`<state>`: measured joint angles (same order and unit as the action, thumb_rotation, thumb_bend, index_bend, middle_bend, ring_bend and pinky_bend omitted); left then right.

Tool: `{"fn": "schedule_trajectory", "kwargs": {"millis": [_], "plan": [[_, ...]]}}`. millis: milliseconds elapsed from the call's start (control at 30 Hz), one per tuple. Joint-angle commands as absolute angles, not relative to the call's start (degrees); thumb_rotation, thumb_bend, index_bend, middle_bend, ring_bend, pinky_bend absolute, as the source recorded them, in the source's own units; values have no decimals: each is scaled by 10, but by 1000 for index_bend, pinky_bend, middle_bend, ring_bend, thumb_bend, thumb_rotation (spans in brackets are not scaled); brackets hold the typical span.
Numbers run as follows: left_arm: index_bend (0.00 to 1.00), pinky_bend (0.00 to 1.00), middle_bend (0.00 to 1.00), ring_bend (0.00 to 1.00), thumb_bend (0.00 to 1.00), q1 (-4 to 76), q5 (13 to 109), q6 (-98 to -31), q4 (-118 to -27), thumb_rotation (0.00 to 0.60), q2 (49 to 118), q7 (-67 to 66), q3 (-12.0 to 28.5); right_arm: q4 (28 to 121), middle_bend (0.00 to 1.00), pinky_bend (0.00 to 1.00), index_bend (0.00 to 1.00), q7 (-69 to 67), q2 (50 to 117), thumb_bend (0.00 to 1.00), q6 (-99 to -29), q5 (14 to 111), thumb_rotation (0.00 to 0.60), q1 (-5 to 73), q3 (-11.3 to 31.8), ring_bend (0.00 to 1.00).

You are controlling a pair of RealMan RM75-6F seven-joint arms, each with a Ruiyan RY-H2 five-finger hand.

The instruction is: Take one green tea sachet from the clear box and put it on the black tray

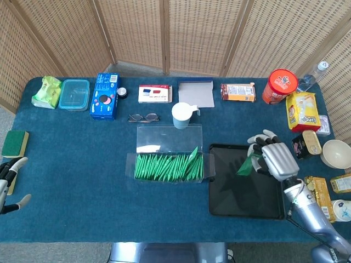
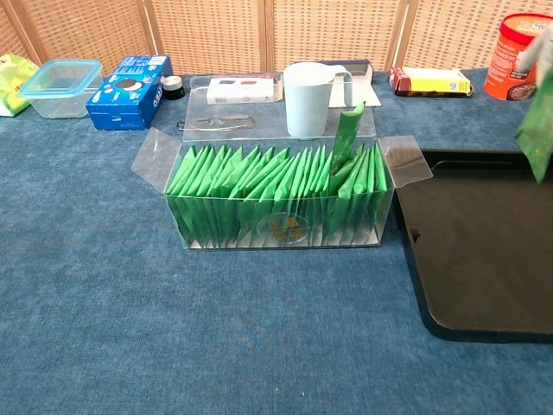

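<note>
A clear box (image 1: 169,164) (image 2: 281,203) packed with several green tea sachets stands mid-table, one sachet (image 2: 346,137) sticking up above the row. To its right lies the black tray (image 1: 236,194) (image 2: 484,259). My right hand (image 1: 273,159) hovers over the tray's right part and pinches one green sachet (image 1: 245,165) (image 2: 539,143), which hangs down above the tray. In the chest view the sachet and part of the fingers show at the right edge. My left hand (image 1: 10,183) sits at the table's left edge, fingers apart, holding nothing.
A pale cup (image 1: 182,115) and glasses (image 1: 144,117) stand behind the box. Along the back are a blue biscuit box (image 1: 105,96), a plastic container (image 1: 74,93) and a red tub (image 1: 282,86). Snack packets and a bowl (image 1: 335,153) crowd the right edge beside the tray.
</note>
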<state>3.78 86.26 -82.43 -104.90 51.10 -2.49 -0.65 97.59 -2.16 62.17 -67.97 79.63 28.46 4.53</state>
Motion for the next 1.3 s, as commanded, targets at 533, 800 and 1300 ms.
{"fn": "schedule_trajectory", "kwargs": {"millis": [533, 800, 1300], "plan": [[93, 241, 124, 139, 205, 27, 866, -829, -1062, 600, 511, -32, -17, 957, 147, 90, 121, -37, 617, 577, -713, 782, 600, 241, 53, 90], [94, 241, 124, 139, 204, 16, 859, -820, -1053, 600, 525, -27, -32, 1006, 147, 90, 134, 52, 617, 577, -783, 732, 600, 185, 57, 88], [121, 241, 124, 139, 204, -15, 894, -865, -1036, 600, 586, -46, -45, 1044, 151, 90, 157, 118, 649, 577, -905, 745, 600, 78, 22, 86]]}}
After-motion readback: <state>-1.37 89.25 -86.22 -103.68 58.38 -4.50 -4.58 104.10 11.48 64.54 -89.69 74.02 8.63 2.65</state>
